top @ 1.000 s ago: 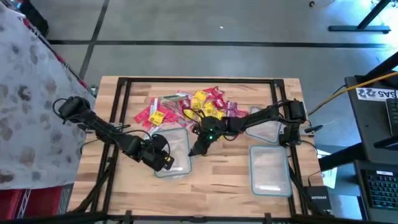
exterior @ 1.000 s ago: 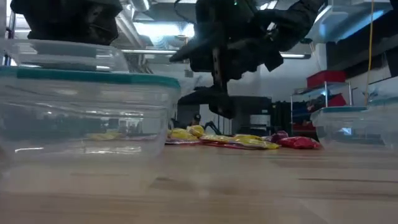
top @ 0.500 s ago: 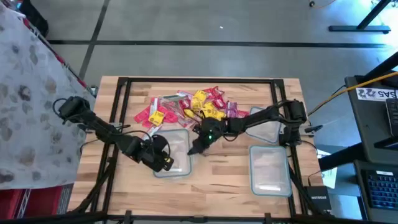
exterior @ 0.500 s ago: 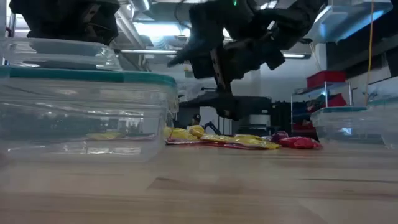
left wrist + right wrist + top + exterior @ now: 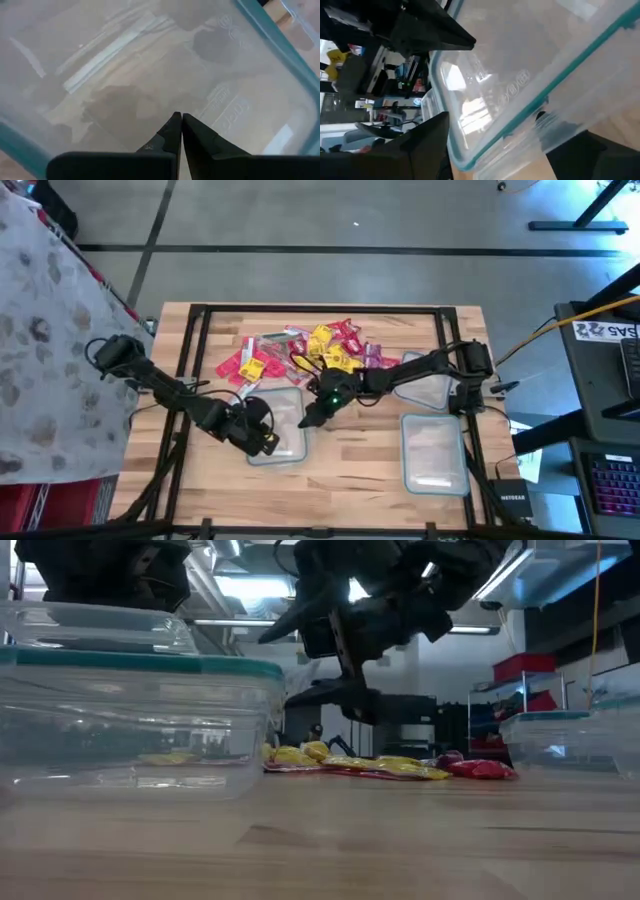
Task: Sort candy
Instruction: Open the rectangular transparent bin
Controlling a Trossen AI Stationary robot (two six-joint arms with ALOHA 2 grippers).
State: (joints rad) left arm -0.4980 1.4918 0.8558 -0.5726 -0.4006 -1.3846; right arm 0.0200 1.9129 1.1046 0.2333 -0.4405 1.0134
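While the left gripper (image 5: 262, 438) stays pinched closed and empty over the teal-rimmed clear container (image 5: 290, 442), the right gripper (image 5: 312, 418) has lifted slightly at its rim, fingers spread, holding nothing. Candy pile (image 5: 310, 352), shiny red, yellow, purple wrappers, lies just beyond it.

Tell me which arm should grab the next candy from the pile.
Right, probably. The right gripper hangs open beside the near edge of the candy pile. The left gripper sits shut over the clear container, farther from the pile.
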